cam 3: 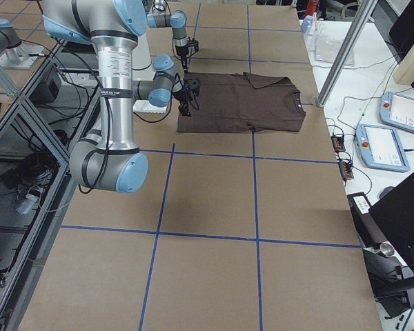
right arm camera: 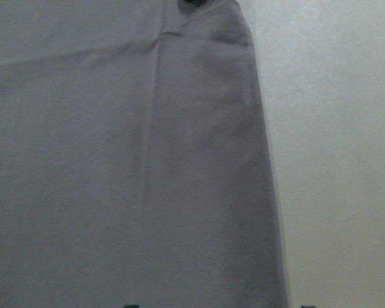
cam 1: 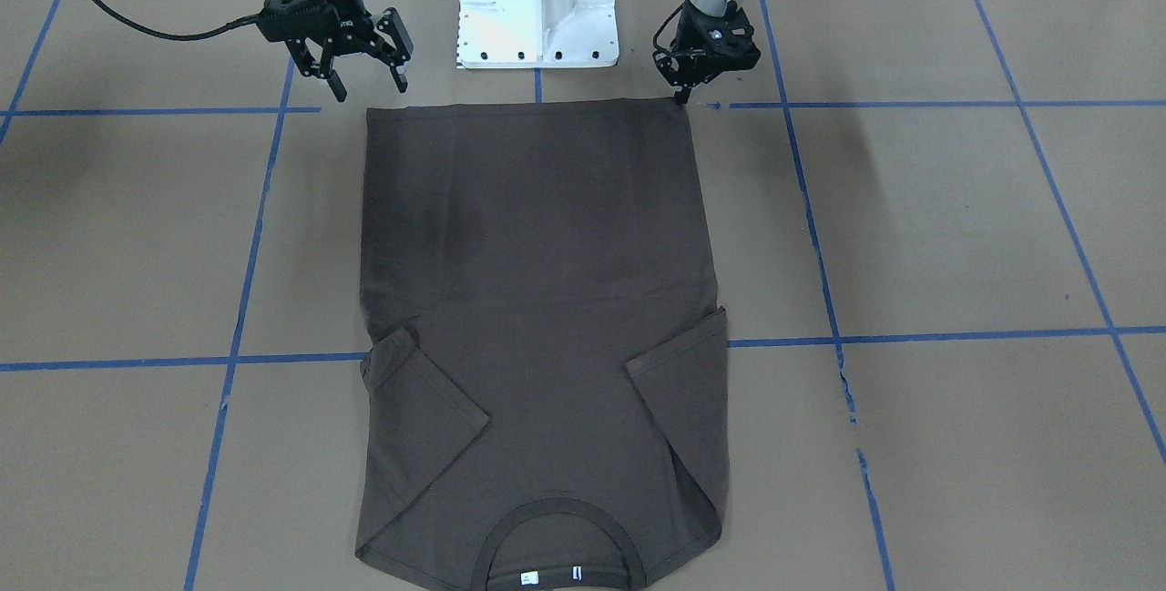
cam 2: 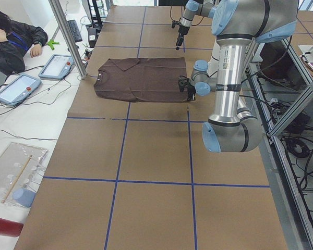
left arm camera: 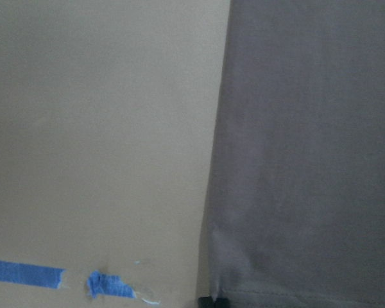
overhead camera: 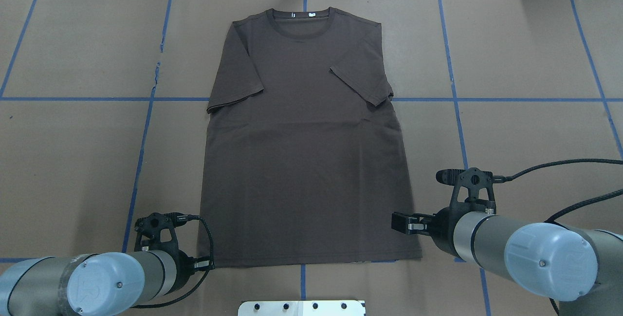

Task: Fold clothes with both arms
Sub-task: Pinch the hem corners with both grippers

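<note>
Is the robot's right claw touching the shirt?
Apart. The front-facing view shows bare paper between the open right gripper and the shirt hem.

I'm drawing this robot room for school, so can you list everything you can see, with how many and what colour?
T-shirt: one, dark brown, flat mid-table, collar away from the robot.
table cover: one, brown paper, under the shirt.
tape lines: several, blue, a grid on the cover.
base: one, white, between the arms.
tablets: two, grey, on the white side table beyond the collar.
person: one, dark jacket, beside the tablets.
left arm: one, silver with blue caps, by the hem.
right arm: one, same colours, by the hem's other end.
left gripper: one, black, shut on a hem corner.
right gripper: one, black, open above the other corner.
</note>
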